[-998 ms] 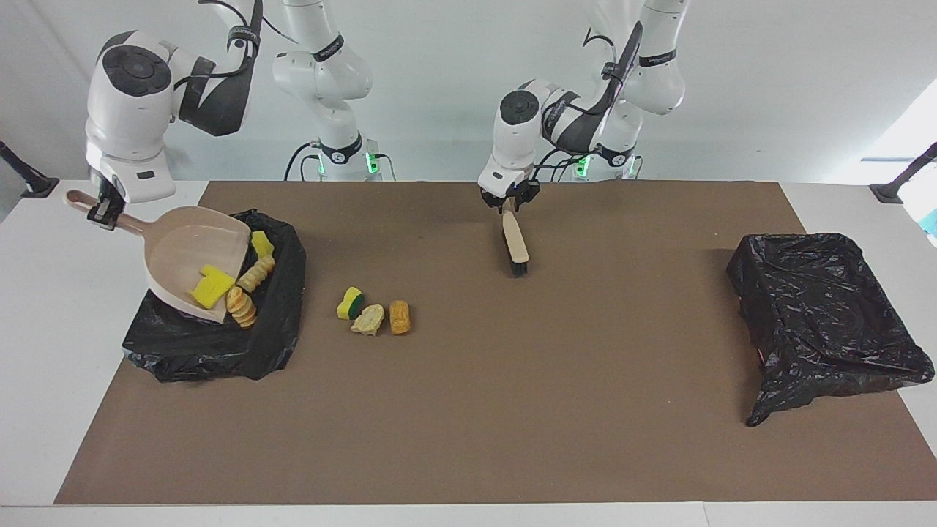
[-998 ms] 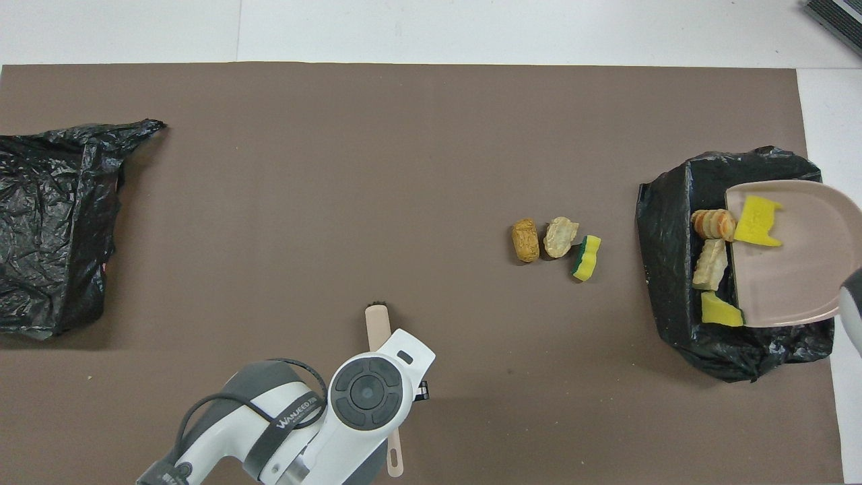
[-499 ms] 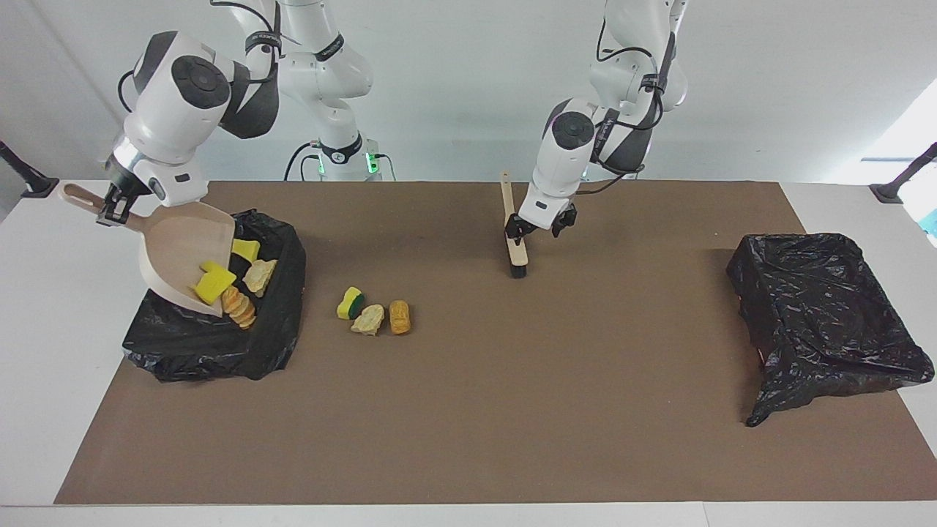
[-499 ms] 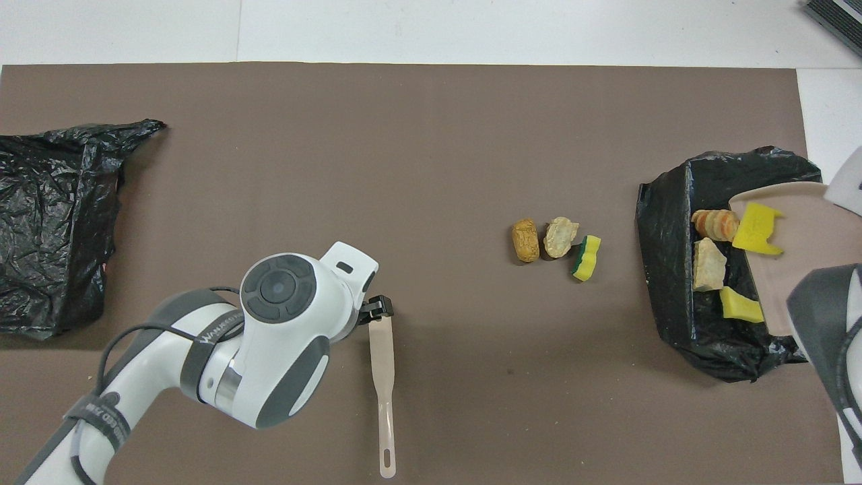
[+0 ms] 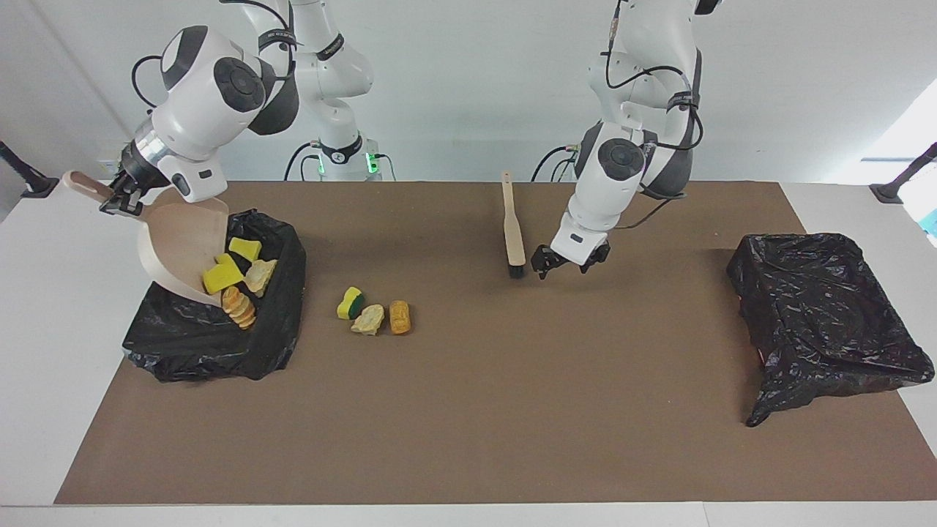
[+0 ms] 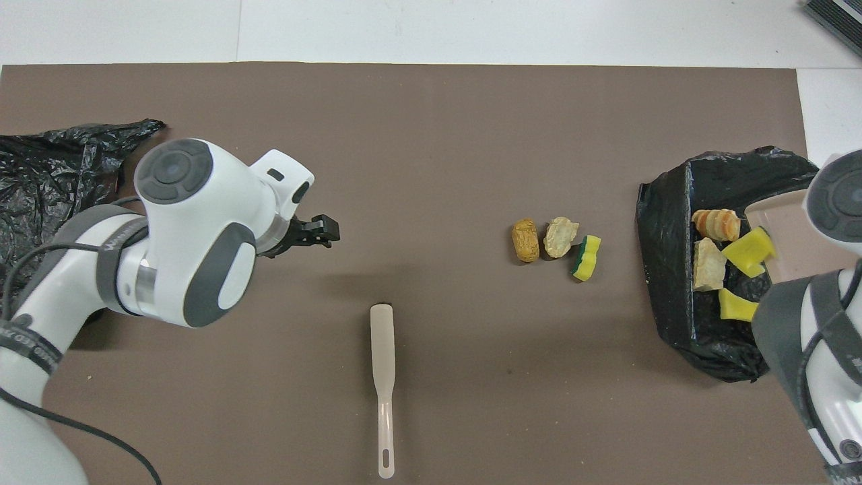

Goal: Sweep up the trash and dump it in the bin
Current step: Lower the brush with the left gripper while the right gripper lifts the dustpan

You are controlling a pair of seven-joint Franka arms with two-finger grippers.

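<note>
Three trash scraps lie on the brown mat: a yellow-green sponge (image 5: 351, 301) (image 6: 586, 257), a pale chunk (image 5: 368, 319) (image 6: 560, 237) and an orange chunk (image 5: 399, 317) (image 6: 525, 240). The black-bagged bin (image 5: 212, 344) (image 6: 673, 269) beside them holds more sponge and bread pieces. My right gripper (image 5: 116, 203) is shut on the handle of the beige dustpan (image 5: 179, 241) (image 6: 784, 232), which tilts steeply over the bin. A yellow sponge (image 5: 218, 277) (image 6: 747, 250) sits at the dustpan's lip. The brush (image 5: 512, 234) (image 6: 382, 343) lies flat on the mat. My left gripper (image 5: 565, 267) (image 6: 316, 230) hangs open beside it, holding nothing.
A second black-bagged bin (image 5: 827, 315) (image 6: 54, 182) stands at the left arm's end of the table. The brown mat (image 5: 512, 410) covers most of the white table.
My left gripper opened, let the brush drop flat on the mat, and swung toward its own end. The right arm tipped the dustpan steeper, and the yellow sponge slid down to its lip.
</note>
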